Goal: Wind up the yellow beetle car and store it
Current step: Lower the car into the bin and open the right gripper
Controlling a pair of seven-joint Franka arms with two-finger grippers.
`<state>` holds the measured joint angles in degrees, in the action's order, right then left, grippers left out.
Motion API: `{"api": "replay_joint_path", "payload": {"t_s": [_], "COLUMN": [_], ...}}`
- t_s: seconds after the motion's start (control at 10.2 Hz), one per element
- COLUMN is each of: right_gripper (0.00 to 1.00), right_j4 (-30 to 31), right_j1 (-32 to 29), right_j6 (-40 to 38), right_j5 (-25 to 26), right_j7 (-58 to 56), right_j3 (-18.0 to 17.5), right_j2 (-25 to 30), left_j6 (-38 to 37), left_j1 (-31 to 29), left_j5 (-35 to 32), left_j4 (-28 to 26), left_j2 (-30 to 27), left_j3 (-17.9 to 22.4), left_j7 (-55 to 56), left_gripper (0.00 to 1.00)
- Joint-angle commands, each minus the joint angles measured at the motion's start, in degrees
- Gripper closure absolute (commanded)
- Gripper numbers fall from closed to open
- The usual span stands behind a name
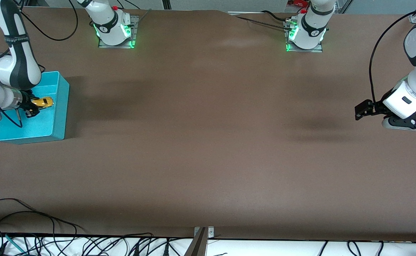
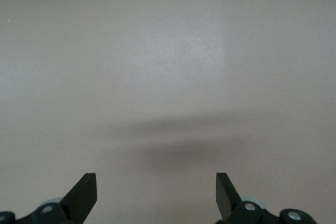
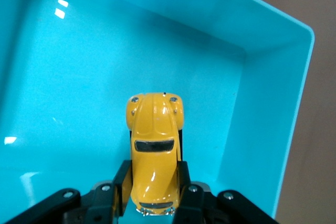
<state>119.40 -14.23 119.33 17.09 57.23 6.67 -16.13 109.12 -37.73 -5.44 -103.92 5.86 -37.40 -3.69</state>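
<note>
Yellow beetle car sits pinched between the two black fingers of the right gripper, held over the inside of the turquoise bin. In the right wrist view the toy shows a glossy, rounded yellow body with a bulging hood, a dark narrow window band across its middle, small silvery studs near the hood's corners and a pale trim at the end nearest the gripper's body; its hood points toward 12 o'clock in that view, toward the bin's wall. In the front view the car lies with its length pointing to about 3 o'clock, above the bin's floor. The bin stands at the right arm's end of the brown table.

Left gripper waits over bare table at the left arm's end, its jaws spread wide, both dark fingertips showing with nothing between them.
</note>
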Motion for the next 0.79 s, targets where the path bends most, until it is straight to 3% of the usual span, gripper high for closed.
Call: {"api": "replay_joint_path", "payload": {"t_s": [0.0, 0.39, 0.69], "right_gripper": [1.00, 1.00, 1.00], "right_j4": [0.7, 0.7, 1.1], "right_j1": [-2.9, -5.0, -6.2], "right_j6": [0.3, 2.2, 3.5], "right_j5": [0.9, 1.2, 5.0], "right_j7": [-5.8, -5.7, -7.7], "right_j3": [-0.1, -0.1, -0.1], "right_j2": [-0.3, -3.6, -5.8], "left_j6": [-1.5, -1.6, -1.6], "left_j1": [-1.1, -2.0, -2.0], "left_j5": [7.3, 7.8, 7.8], "left_j4": [0.0, -0.1, -0.1], "left_j2": [-0.9, -0.9, -0.9], "left_j3": [0.0, -0.1, -0.1], "left_j7": [-4.8, -6.8, -6.8], "left_gripper": [0.00, 0.00, 0.00]}}
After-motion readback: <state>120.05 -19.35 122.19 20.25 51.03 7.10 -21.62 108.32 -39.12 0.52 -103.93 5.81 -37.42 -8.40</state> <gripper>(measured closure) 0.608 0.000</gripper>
